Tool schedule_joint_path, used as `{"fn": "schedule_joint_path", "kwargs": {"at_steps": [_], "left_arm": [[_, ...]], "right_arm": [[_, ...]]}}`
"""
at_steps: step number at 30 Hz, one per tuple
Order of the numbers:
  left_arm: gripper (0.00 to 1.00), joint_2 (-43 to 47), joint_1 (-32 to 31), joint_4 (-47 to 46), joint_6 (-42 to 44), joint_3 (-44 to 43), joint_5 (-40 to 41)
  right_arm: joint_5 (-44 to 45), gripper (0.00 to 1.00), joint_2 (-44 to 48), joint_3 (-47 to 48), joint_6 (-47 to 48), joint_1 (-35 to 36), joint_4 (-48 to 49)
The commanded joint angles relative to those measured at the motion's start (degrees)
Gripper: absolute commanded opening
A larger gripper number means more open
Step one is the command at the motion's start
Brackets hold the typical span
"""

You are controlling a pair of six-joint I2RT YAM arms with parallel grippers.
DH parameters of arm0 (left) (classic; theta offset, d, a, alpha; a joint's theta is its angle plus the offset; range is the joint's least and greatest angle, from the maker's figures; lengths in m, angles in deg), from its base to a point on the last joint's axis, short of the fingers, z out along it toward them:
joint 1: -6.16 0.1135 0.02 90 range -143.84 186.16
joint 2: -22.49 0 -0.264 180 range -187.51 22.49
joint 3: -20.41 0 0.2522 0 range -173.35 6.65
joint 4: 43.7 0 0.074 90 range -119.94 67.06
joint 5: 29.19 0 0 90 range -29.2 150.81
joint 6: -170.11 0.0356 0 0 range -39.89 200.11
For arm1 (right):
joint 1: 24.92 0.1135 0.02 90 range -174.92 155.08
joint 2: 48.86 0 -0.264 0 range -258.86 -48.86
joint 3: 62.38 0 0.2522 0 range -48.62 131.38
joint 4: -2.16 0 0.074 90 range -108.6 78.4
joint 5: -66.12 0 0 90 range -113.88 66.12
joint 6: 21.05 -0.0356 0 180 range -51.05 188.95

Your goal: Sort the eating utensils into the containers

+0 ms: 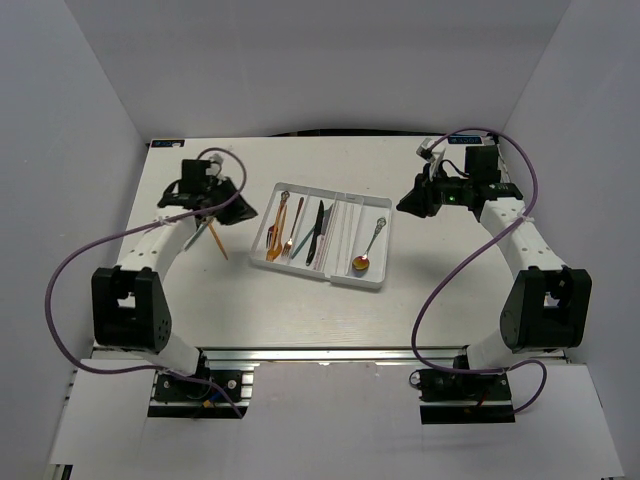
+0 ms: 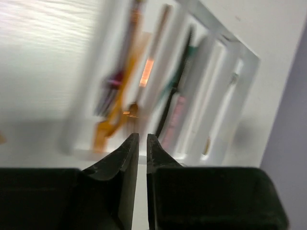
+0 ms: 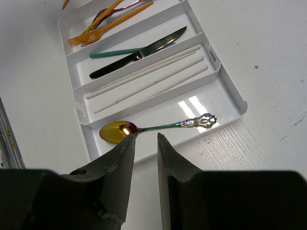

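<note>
Closest to the right hand (image 3: 145, 136) lay the iridescent spoon (image 3: 158, 127), alone in the nearest compartment of the white tray (image 3: 230, 103). Its gold bowl sat just beyond the hand's left fingertip, and its ornate handle ran off to the right. That hand was released: its fingers stood apart with nothing between them, angled down toward the tray's near rim.

In the next compartment the pale chopsticks (image 3: 148, 76) lay lengthwise, side by side. Beyond them the teal-handled knife (image 3: 139, 48) and the black knife (image 3: 115, 66) shared a compartment, their blades crossing. In the farthest one we saw the orange forks (image 3: 103, 31), with a purple-tinted handle among them.

From above, the tray sat mid-desk (image 1: 300, 310) between the two bent arms, with the right hand off its right side and not touching it.

The left hand (image 2: 142, 136) stood apart from the tray's left side. Its fingers were nearly together with a thin slit between them, grasping nothing, and its own view of the tray was blurred. A thin orange utensil (image 1: 219, 245), too small for us to name, showed just on the near side of that hand.
</note>
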Motion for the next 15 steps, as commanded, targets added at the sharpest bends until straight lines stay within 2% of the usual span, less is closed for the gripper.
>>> {"fn": "schedule_joint_path", "kwargs": {"at_steps": [1,7,15], "left_arm": [[0.24,3.73,6.12,4.12,3.91,6.35,1.87],[0.31,0.14,12.99,6.32,8.56,6.99,8.27],[0.37,-8.74,13.71,7.38,10.59,0.05,15.84]], "right_arm": [[-1.42,0.32,1.03,-0.1,0.49,-0.32,1.06],[-1.77,0.32,0.5,0.25,0.75,-0.23,0.53],[-1.42,0.32,0.5,0.43,2.07,-0.32,-1.4]]}}
